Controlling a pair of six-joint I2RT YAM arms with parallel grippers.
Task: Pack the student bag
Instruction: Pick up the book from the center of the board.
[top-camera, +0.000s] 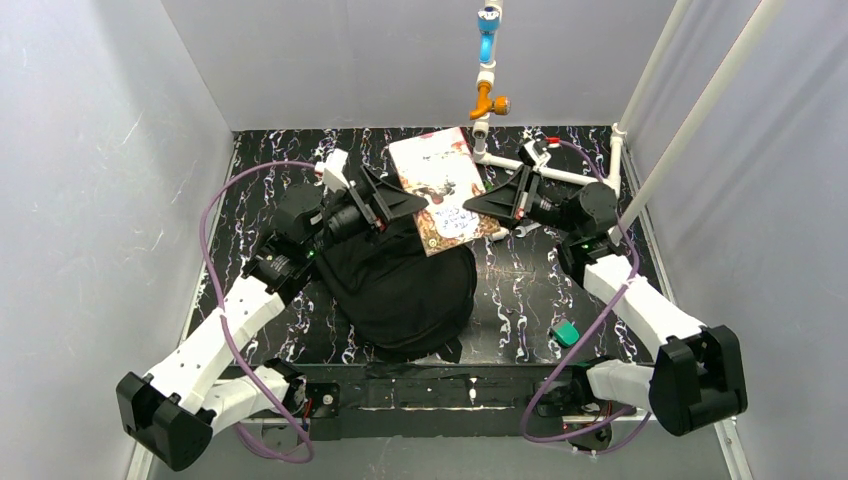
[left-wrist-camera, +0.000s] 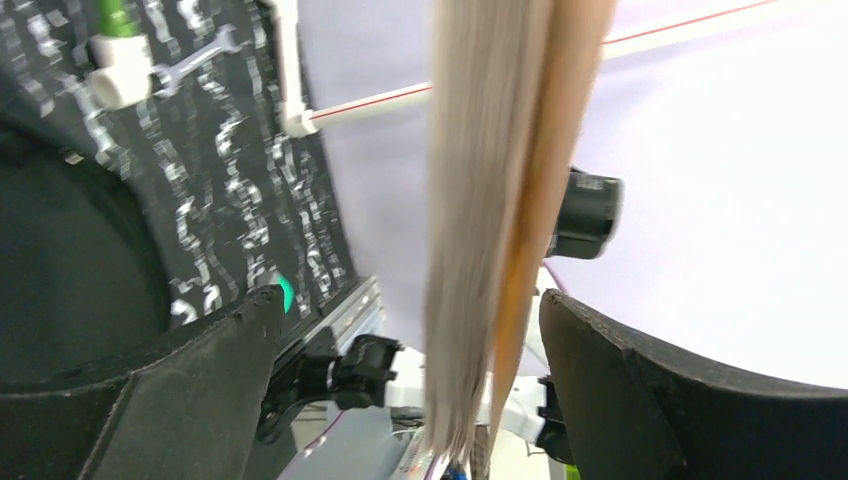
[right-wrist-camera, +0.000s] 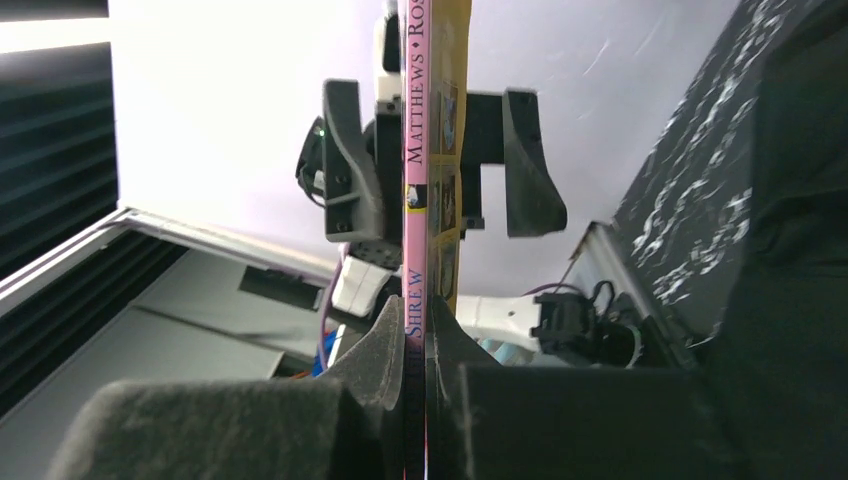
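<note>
The paperback (top-camera: 443, 190) is pinched at its spine by the right end effector (top-camera: 478, 207); the left end effector (top-camera: 410, 203) is spread around its page edge. The student bag (top-camera: 400, 290) is found on the bench (top-camera: 520, 290) at 7 o'clock from the paperback, nearer the left arm.

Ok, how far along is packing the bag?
Done: nothing visibly packed; I can't tell if the bag is open. In hand: the right gripper is shut on the book, over the bag's far end; the left gripper stands open around its other edge. Left: getting the book inside, and perhaps the small green item by the right arm.
</note>
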